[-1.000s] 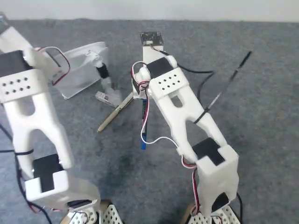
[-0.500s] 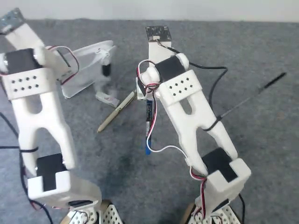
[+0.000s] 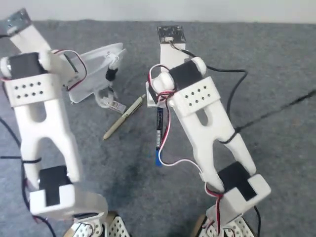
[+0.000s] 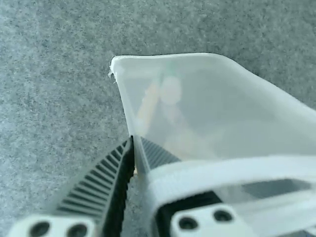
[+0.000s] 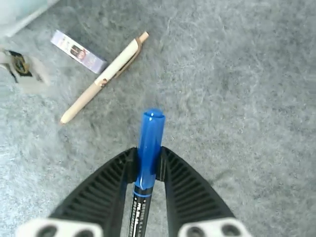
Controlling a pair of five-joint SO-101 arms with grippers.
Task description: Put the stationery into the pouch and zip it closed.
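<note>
The right arm has risen slightly. Left arm's fingers (image 4: pixel 98 182) pinch the translucent plastic pouch (image 4: pixel 207 108) by its edge, tilted off the grey bench (image 3: pixel 276 59). Right arm's fingers (image 5: pixel 106 182) grip the blue marker (image 5: pixel 149 143). A beige pen (image 3: pixel 123 117) and a small lilac box (image 5: pixel 78 51) lie outside, so filling and zipping remain.
</note>
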